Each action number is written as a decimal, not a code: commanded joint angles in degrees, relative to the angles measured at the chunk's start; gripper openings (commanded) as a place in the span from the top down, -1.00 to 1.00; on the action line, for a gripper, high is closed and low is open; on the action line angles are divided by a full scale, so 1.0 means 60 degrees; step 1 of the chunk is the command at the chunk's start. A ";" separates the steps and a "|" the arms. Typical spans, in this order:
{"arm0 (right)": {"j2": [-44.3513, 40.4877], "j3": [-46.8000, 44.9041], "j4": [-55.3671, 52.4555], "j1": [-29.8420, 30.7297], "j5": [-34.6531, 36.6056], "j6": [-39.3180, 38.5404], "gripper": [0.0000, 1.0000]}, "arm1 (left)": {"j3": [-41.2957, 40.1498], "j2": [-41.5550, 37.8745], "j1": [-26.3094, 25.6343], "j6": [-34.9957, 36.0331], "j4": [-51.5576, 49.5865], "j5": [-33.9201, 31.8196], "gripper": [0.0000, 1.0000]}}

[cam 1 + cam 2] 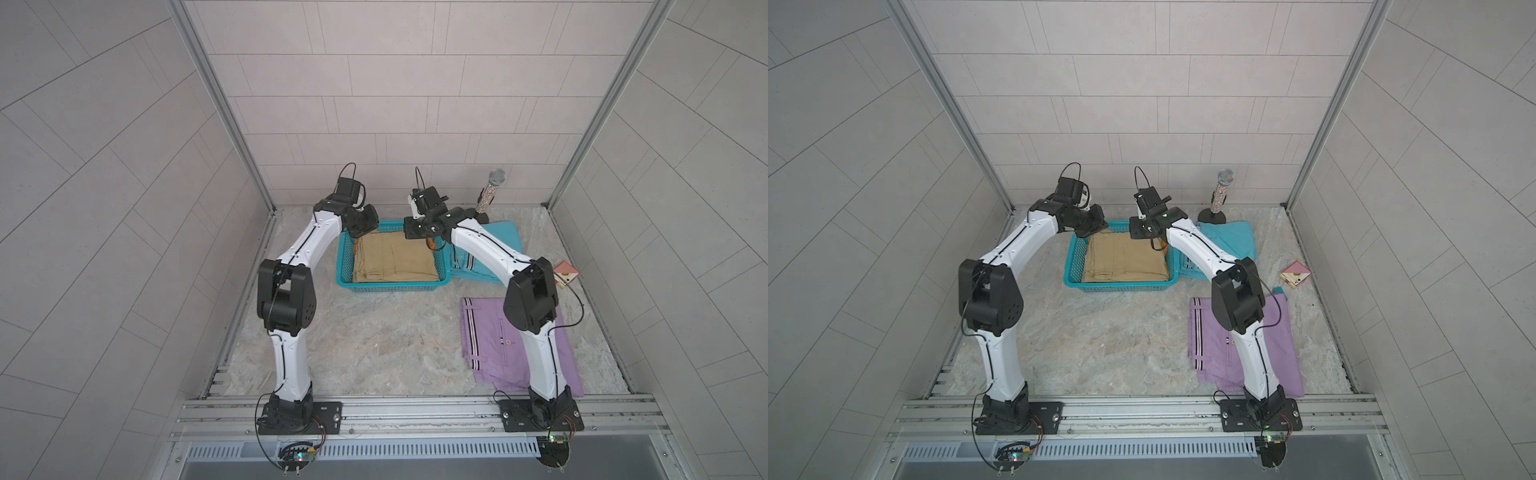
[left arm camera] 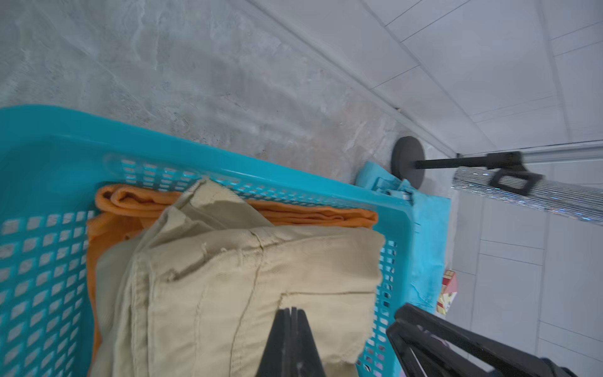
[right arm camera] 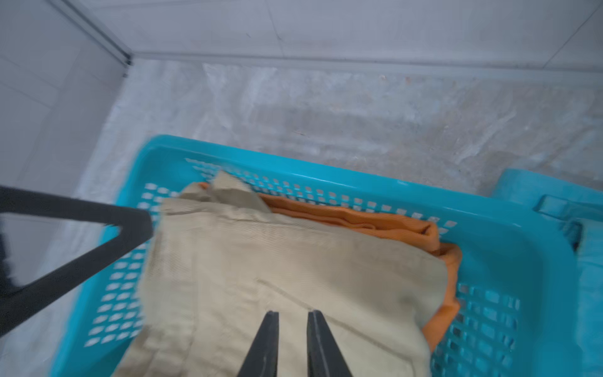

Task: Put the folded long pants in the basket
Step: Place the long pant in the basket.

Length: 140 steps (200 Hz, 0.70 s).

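Observation:
The teal basket (image 1: 390, 287) (image 1: 1119, 285) stands at the back middle. In it the tan pants (image 1: 395, 259) (image 2: 261, 277) (image 3: 293, 261) lie on top of the orange pants (image 2: 146, 202) (image 3: 375, 222). My left gripper (image 2: 290, 308) hangs shut and empty just above the tan cloth at the basket's far left corner (image 1: 362, 226). At the far right corner my right gripper (image 3: 292, 312) stands open by a narrow gap with nothing in it, also over the tan pants. The light blue pants (image 1: 498, 237) lie right of the basket, and the purple pants (image 1: 490, 345) lie at the front right, partly under my right arm.
A glittery microphone (image 1: 492, 187) on a black stand rises behind the light blue pants. A small pink box (image 1: 565, 274) lies near the right wall. Tiled walls close in the back and both sides.

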 commanded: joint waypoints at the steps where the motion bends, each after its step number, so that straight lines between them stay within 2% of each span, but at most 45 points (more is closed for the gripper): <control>1: 0.0860 0.0417 -0.0864 -0.0274 0.0441 -0.0130 0.62 | 0.1070 0.1077 0.0050 0.0330 -0.1133 -0.0016 1.00; 16: 0.1090 0.0375 -0.0988 -0.0391 0.0423 -0.0128 0.63 | 0.1850 0.1813 0.0046 0.0554 -0.1799 -0.0032 1.00; 49: 0.1262 0.0166 -0.0993 -0.0569 0.0364 -0.0176 0.63 | 0.1913 0.2502 0.0049 0.0610 -0.1733 -0.0325 1.00; 88: 0.0692 0.0166 -0.1033 -0.0646 0.0100 -0.0339 0.61 | 0.1813 0.1872 0.0009 0.0722 -0.1842 -0.0608 1.00; 96: 0.0437 0.0144 -0.1038 -0.0647 0.0004 -0.0348 0.60 | 0.1769 0.1482 -0.0035 0.0794 -0.1900 -0.0691 0.81; 130: -0.1604 -0.0614 -0.0861 -0.0618 -0.0298 -0.0268 0.39 | 0.1097 -0.1036 -0.0509 0.0899 -0.1885 -0.1113 -0.42; 140: -0.2404 -0.1070 -0.0746 -0.0618 -0.0331 -0.0275 0.30 | 0.0675 -0.1946 -0.0800 0.0892 -0.1882 -0.1263 -0.66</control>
